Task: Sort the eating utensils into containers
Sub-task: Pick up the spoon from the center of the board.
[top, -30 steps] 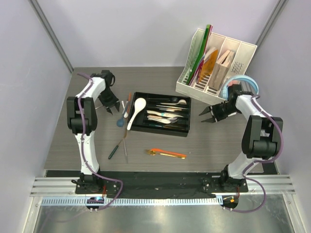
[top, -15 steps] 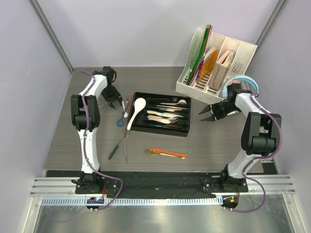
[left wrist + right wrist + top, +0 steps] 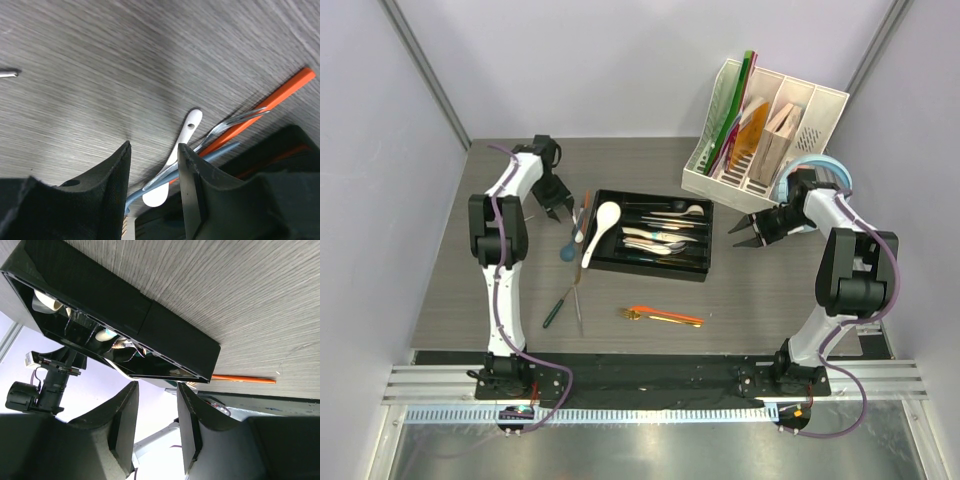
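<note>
The black tray [image 3: 655, 271] lies mid-table with steel and white utensils in its compartments. A white soup spoon [image 3: 603, 229] rests across its left rim. Left of it lie a small white spoon [image 3: 185, 143], a steel fork [image 3: 224, 127], an orange chopstick [image 3: 278, 95] and a blue spoon [image 3: 567, 251]. My left gripper [image 3: 560, 211] [image 3: 154, 148] hovers open just left of this cluster, with nothing between its fingers. My right gripper [image 3: 739, 234] [image 3: 157, 386] stands open and empty to the right of the tray [image 3: 125, 305]. Orange chopsticks with a gold fork [image 3: 665, 316] lie in front of the tray.
A dark-handled utensil [image 3: 558, 307] and a thin steel one [image 3: 578, 306] lie at the front left. A white slotted file organiser [image 3: 765, 135] stands at the back right, with light-blue headphones [image 3: 812, 168] by my right arm.
My left gripper has moved a little away from the arm bases and to the right, closer to the utensils beside the tray. The right gripper has barely shifted.
</note>
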`<action>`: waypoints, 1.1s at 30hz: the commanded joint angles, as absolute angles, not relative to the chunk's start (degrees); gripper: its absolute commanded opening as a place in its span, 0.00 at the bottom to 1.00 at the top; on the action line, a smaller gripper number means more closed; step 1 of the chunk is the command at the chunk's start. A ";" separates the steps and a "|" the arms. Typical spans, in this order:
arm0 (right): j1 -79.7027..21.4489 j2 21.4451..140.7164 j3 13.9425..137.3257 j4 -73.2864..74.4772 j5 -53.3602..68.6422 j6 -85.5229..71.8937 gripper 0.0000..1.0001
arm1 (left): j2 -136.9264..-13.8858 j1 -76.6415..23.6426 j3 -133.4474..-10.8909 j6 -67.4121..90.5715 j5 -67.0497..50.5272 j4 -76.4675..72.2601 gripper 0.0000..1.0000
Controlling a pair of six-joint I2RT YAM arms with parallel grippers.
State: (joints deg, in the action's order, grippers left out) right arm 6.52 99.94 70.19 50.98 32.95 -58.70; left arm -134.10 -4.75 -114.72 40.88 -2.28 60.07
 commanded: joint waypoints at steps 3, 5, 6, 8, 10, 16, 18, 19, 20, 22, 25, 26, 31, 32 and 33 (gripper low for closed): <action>6.33 100.63 72.51 51.68 34.28 -57.83 0.42 | -134.20 -5.45 -116.19 40.25 -4.31 58.27 0.43; 6.33 100.81 72.77 51.85 34.28 -57.66 0.41 | -134.56 -6.15 -116.45 40.08 -4.13 58.27 0.43; 6.33 100.81 73.03 51.86 34.28 -57.66 0.41 | -134.91 -6.24 -116.63 39.99 -4.13 58.62 0.43; 6.33 100.81 73.04 51.94 34.19 -57.57 0.41 | -135.88 -6.68 -117.07 39.90 -3.87 58.89 0.43; 6.33 100.90 73.04 51.94 34.28 -57.66 0.42 | -136.66 -7.03 -117.33 39.81 -3.61 59.41 0.43; 6.33 101.07 73.21 52.12 34.36 -57.57 0.42 | -138.16 -7.73 -118.47 39.73 -0.36 61.52 0.42; 6.33 101.07 73.21 52.12 34.45 -57.66 0.41 | -138.25 -7.73 -118.39 39.73 1.56 62.75 0.40; 6.33 101.07 73.30 52.12 34.45 -57.66 0.42 | -138.25 -7.73 -118.39 39.64 2.97 63.19 0.38; 6.33 101.16 73.21 52.12 34.54 -57.57 0.41 | -138.25 -7.73 -118.30 39.46 3.60 63.89 0.33; 6.33 101.16 73.13 52.03 34.72 -57.48 0.41 | -138.34 -7.73 -118.39 39.03 4.91 65.03 0.13; 6.33 101.51 73.04 52.03 34.89 -57.13 0.41 | -138.78 -7.65 -118.65 38.06 4.66 67.41 0.04; 6.42 101.60 73.04 52.12 34.98 -57.04 0.41 | -138.87 -7.65 -118.57 37.62 4.66 68.63 0.00; 6.42 102.48 72.60 52.03 35.24 -56.69 0.41 | -136.68 -7.65 -114.89 36.21 4.57 68.74 0.00; 6.42 102.65 72.51 52.03 35.33 -56.69 0.41 | -136.06 -7.56 -114.09 36.04 4.74 68.56 0.00; 6.33 102.74 72.51 52.03 35.33 -56.60 0.41 | -134.92 -7.56 -113.47 35.86 5.01 68.38 0.00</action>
